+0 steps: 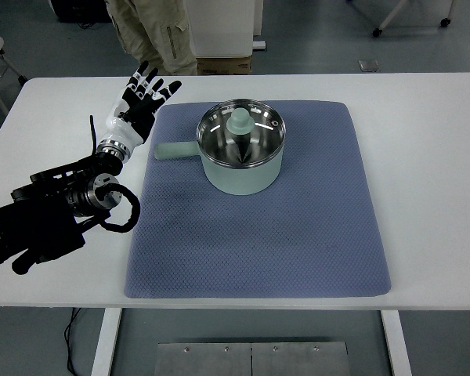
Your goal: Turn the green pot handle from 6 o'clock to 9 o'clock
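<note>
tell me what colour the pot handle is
Pale mint green, matching the pot; the handle shows in the top view.

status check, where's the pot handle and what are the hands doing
Left hand open, clear of the pot, off the mat's far-left corner. Right hand out of view. Green pot lidded, handle pointing left, at 9 o'clock. Nothing in the way.

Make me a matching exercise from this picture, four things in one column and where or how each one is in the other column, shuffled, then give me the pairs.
Things:
1. pale green pot with glass lid
2. pot's stubby green handle
3. black and white robot left hand
4. blue-grey quilted mat

Places or states:
A. points toward the picture's left
B. lies flat on the white table
C. fingers spread, holding nothing, beside the mat's far left corner
D. stands on the far half of the mat

Pairs: 1-D, 2-A, 3-C, 4-B
</note>
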### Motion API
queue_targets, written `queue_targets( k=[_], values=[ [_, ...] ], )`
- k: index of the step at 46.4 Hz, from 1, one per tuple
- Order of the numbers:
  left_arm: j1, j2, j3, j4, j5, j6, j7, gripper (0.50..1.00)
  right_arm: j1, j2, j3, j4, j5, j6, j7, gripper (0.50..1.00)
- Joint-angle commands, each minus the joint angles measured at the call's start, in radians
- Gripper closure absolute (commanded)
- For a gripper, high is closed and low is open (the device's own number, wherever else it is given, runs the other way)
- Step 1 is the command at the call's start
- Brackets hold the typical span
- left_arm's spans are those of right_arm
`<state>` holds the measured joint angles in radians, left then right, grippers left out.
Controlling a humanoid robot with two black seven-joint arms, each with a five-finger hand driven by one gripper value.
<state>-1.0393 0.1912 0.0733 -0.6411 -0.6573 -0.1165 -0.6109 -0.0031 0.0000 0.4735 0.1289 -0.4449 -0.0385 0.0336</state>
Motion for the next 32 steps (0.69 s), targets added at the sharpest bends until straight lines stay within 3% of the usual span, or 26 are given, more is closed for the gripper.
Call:
queue_targets(
  k=[1, 32],
  values=[
    [0.008, 0.001, -0.001, 0.001, 0.001, 0.000, 0.000, 0.500, 0.000, 0.000, -0.001, 0.000, 0.000, 0.000, 0.000, 0.500],
    [0.019, 0.001, -0.003, 0.001, 0.034, 0.001, 0.000, 0.500, 0.000, 0.000, 0.001, 0.000, 0.000, 0.000, 0.000, 0.500]
  ],
)
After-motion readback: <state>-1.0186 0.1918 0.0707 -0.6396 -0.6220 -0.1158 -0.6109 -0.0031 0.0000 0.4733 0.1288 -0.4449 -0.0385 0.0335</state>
